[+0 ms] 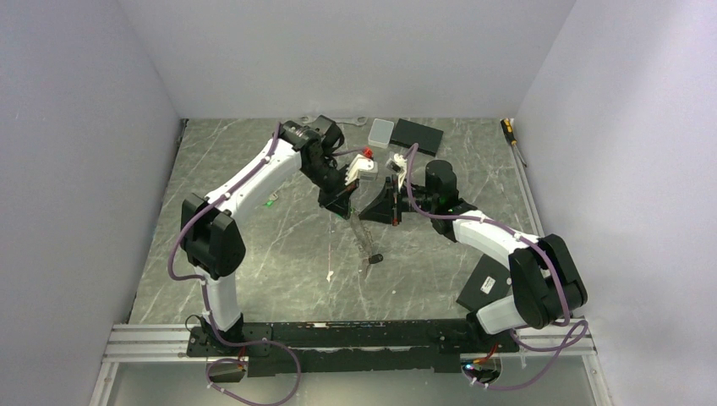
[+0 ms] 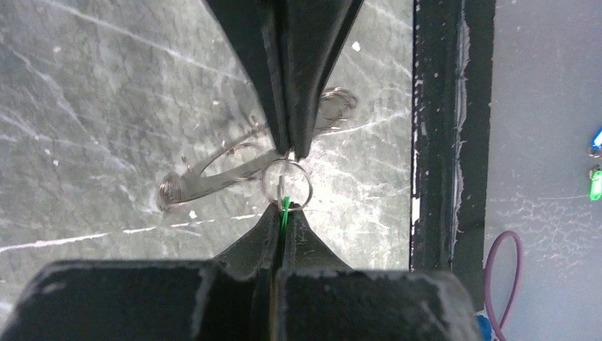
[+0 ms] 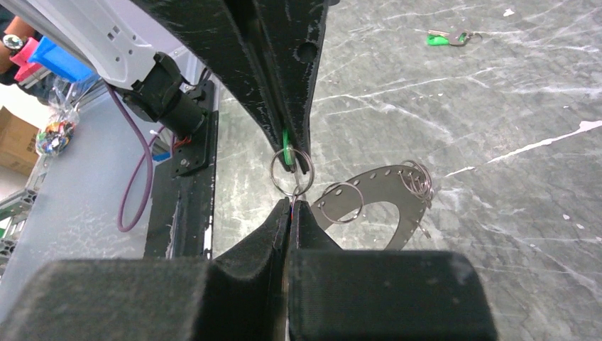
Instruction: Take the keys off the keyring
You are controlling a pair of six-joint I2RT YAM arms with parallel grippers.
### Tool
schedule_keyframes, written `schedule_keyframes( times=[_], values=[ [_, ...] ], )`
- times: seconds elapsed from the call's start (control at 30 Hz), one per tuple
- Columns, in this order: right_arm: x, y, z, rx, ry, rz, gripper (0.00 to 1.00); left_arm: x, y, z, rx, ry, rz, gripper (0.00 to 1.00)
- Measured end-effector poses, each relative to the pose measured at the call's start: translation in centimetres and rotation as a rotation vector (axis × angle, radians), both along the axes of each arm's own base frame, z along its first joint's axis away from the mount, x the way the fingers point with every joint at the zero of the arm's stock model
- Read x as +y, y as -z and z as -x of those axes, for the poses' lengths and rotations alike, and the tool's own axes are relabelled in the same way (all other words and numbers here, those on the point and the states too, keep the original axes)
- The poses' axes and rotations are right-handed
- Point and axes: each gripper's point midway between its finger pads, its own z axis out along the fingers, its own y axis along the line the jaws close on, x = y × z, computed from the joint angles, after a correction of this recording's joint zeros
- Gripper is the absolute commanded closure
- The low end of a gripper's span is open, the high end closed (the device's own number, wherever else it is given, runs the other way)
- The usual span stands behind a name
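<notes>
A small round metal keyring is held in the air between my two grippers; it also shows in the left wrist view. My left gripper is shut on a green-headed key that hangs on the ring, seen edge-on between the pads. My right gripper is shut on the ring's opposite side. In the top view the two grippers meet tip to tip. A second green-headed key lies loose on the table, also in the top view. I can make out the black-headed key in the top view.
A curved silver plate with holes and several small rings sits just below the grippers. At the back stand a grey box, a black box and a screwdriver. A black device lies beside the right arm.
</notes>
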Motion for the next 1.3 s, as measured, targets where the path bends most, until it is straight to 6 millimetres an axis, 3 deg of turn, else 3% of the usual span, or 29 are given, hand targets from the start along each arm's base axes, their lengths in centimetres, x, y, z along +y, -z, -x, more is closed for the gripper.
schedule_keyframes(
  times=[0.3,0.83,1.3],
  values=[
    [-0.5,0.0,-0.3,0.004,0.01,-0.005,1.0,0.6,1.7,-0.5,0.058,-0.04,0.032,1.0],
    [-1.2,0.3,0.3,0.067,0.042,-0.035,1.0,-0.9,3.4,0.5,0.181,-0.098,0.118,1.0],
    [-1.7,0.3,0.3,0.099,0.058,-0.051,1.0,-3.0,4.4,1.5,0.19,-0.105,0.15,1.0]
  ],
)
